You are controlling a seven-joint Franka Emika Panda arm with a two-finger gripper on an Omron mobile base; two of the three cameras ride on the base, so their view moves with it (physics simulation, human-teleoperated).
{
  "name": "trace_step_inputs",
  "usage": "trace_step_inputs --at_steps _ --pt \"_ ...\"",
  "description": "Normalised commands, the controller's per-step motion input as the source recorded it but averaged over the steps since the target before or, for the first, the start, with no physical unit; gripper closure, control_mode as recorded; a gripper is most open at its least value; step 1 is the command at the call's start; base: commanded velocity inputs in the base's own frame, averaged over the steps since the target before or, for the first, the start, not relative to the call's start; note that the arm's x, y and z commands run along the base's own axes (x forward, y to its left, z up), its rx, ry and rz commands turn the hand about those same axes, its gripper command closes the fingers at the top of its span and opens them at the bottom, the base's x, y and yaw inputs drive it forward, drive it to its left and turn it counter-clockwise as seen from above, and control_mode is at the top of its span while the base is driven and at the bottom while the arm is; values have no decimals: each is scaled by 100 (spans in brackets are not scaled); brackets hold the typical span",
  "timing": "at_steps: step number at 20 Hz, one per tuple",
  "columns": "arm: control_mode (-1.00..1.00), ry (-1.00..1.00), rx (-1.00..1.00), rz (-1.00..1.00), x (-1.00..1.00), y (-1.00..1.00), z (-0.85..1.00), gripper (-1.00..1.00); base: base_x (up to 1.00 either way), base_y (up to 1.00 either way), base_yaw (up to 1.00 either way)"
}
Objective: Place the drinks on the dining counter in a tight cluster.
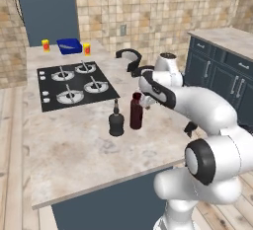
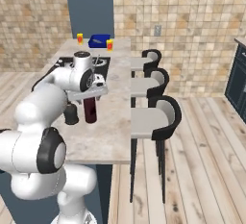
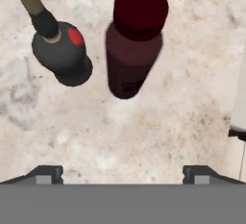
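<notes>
Two drinks stand side by side, a small gap apart, on the beige dining counter (image 1: 74,150) (image 2: 113,136) (image 3: 173,117). One is a taller dark-red bottle (image 1: 136,111) (image 2: 90,109) (image 3: 134,50). The other is a squat black bottle with a thin neck (image 1: 116,121) (image 2: 71,114) (image 3: 62,57), to its left in the left base view. My gripper (image 1: 144,100) (image 2: 92,94) (image 3: 122,174) hangs just above and slightly off the dark-red bottle. It is open, with bare counter between its fingertips (image 3: 48,172).
A black four-burner cooktop (image 1: 74,83) lies behind the bottles. Beyond it are a blue box (image 1: 69,45) and two small yellow-red jars (image 1: 45,45) (image 1: 87,49). Three black stools (image 2: 158,115) line the counter's right edge. Dark blue cabinets (image 1: 222,73) stand at the right.
</notes>
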Motion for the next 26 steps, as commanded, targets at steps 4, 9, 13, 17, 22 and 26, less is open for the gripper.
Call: trace_step_inputs --at_steps 4,9,13,17,22,26 --pt "-100 -2 6 -14 -82 -47 0 -100 0 0 0" --pt "-100 3 0 -17 -70 -9 3 -100 0 0 0" --pt "-100 19 0 -23 -70 -15 47 -100 0 0 0" --pt "-100 21 0 -22 -84 -13 54 -100 0 0 0" --pt "-100 1 0 -13 -99 0 39 -100 0 0 0" --pt "-100 -13 0 -1 -75 1 11 -100 0 0 0"
